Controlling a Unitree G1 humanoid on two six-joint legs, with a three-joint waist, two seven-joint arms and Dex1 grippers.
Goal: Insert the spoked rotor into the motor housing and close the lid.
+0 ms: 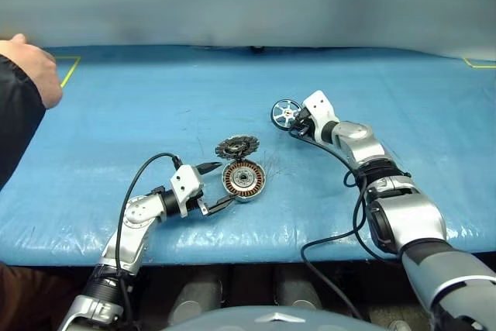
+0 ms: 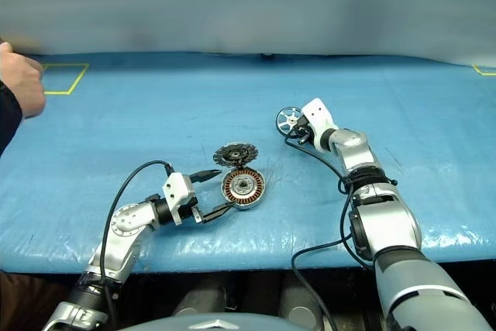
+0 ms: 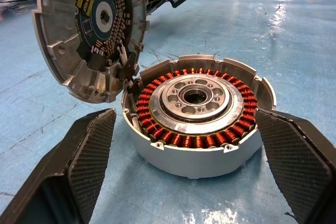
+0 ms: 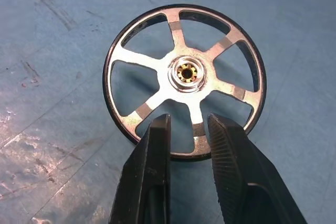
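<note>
Your left gripper (image 1: 218,185) sits wide open, one finger either side of the housing (image 1: 243,180), not touching it. Housing lies flat on the blue mat (image 1: 155,98), copper windings up. Lid (image 1: 237,146) is just behind it, tilted and leaning on the housing rim, inner face showing in the left wrist view. Your right gripper (image 4: 189,129) is narrowed at the near rim of the rotor (image 4: 185,80), fingertips straddling one spoke; can't tell if it's actually clamped. Rotor is well apart from the housing, to its right and further back. A person's hand (image 1: 31,67) rests at the mat's far left edge
</note>
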